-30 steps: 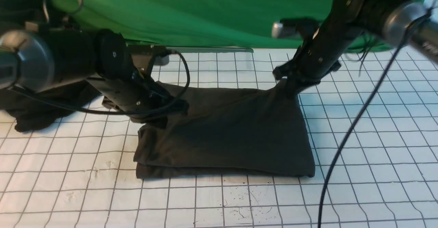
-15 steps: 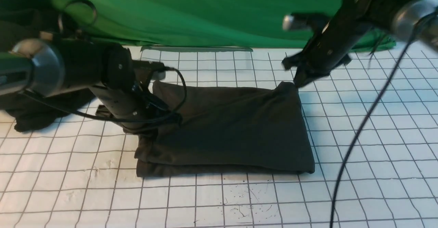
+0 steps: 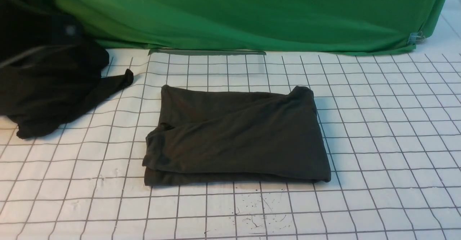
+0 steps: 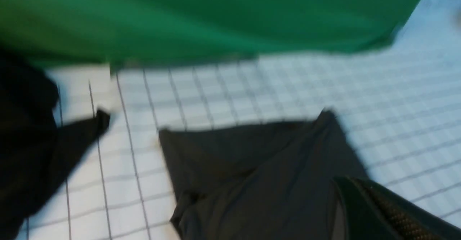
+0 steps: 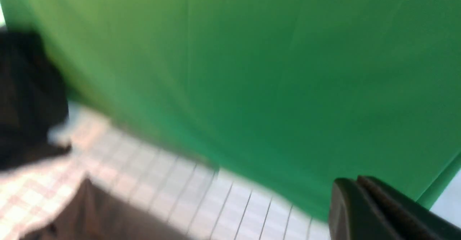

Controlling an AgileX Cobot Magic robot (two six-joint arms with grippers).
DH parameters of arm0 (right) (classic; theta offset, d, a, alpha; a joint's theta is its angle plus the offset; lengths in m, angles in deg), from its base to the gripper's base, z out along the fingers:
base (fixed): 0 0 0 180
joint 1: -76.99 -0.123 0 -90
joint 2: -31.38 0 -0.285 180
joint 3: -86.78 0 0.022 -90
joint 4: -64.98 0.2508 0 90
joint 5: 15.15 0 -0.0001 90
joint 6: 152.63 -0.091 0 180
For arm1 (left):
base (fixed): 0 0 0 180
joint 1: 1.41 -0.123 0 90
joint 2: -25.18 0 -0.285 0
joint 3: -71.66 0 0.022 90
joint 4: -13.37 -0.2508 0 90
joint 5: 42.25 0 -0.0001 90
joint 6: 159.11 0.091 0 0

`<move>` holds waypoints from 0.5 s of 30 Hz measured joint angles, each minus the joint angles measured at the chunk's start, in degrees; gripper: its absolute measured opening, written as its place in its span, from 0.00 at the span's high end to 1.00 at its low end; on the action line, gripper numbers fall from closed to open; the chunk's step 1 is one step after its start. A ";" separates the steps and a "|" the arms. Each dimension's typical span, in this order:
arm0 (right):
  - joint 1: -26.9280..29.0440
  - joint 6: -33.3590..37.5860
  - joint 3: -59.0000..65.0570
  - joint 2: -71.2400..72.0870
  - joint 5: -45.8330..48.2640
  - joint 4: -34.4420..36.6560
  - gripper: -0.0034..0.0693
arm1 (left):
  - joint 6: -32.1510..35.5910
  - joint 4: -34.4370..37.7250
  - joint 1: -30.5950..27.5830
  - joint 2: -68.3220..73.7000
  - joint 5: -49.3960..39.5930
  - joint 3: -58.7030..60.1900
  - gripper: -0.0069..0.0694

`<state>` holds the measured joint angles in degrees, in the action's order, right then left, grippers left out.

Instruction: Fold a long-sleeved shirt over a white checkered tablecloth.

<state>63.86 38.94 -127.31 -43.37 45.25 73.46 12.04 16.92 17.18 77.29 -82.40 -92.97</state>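
the left tool (image 4: 344, 180), a dark, slim-fingered gripper, is shut: in the left wrist view its fingertips lie side by side in the narrow position, with no fabric between them. the right tool (image 5: 351, 180), of the same dark, slim form, is likewise shut, fingertips together and free of fabric. the left arm (image 3: 70, 30), dark with pale metallic parts, is blurred at the far left of the front view, in front of a black, shapeless heap of cloth (image 3: 47, 85); its exact joint angles cannot be read. both tools are positioned apart from the dark charcoal-olive cotton shirt (image 3: 245, 142). the left wrist is aimed forward across the shirt toward a plain green cloth (image 3: 252, 13). the right wrist is oriented so that the green cloth occupies most of its view, running obliquely, with part of the shirt at the picture's edge. the shirt lies flat, folded into a compact panel, at the middle of the white tablecloth ruled with thin dark grey squares (image 3: 378, 196). its upper layer forms a diagonal edge, rising from a bunched left side to a raised far right corner; a lower layer projects along the near edge. the green cloth spans the rear.
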 joint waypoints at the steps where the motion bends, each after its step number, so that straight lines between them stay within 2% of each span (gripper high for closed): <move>1: 0.00 0.23 2.74 3.75 -1.99 0.00 0.94 | -0.81 -0.01 0.00 -2.42 0.03 1.23 0.91; 2: 0.00 0.22 3.36 5.30 -2.95 0.00 0.94 | -1.06 -0.01 0.00 -3.94 0.02 1.55 0.91; 8: 0.00 1.41 34.87 29.29 -20.88 0.00 0.94 | -5.97 0.18 0.00 -22.33 -0.39 14.03 0.91; 11: 0.00 1.48 46.26 37.71 -28.97 0.06 0.94 | -7.69 0.18 0.00 -26.12 -0.54 18.55 0.91; 14: 0.00 1.48 63.80 50.96 -42.07 0.06 0.94 | -8.67 0.18 0.00 -30.07 -0.72 25.53 0.91; 15: 0.00 1.48 65.61 52.44 -43.42 0.06 0.94 | -8.76 0.18 0.00 -30.20 -0.72 25.89 0.91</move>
<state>63.86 40.42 -61.71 9.07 1.83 73.52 3.28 17.10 17.18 47.10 -83.12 -67.09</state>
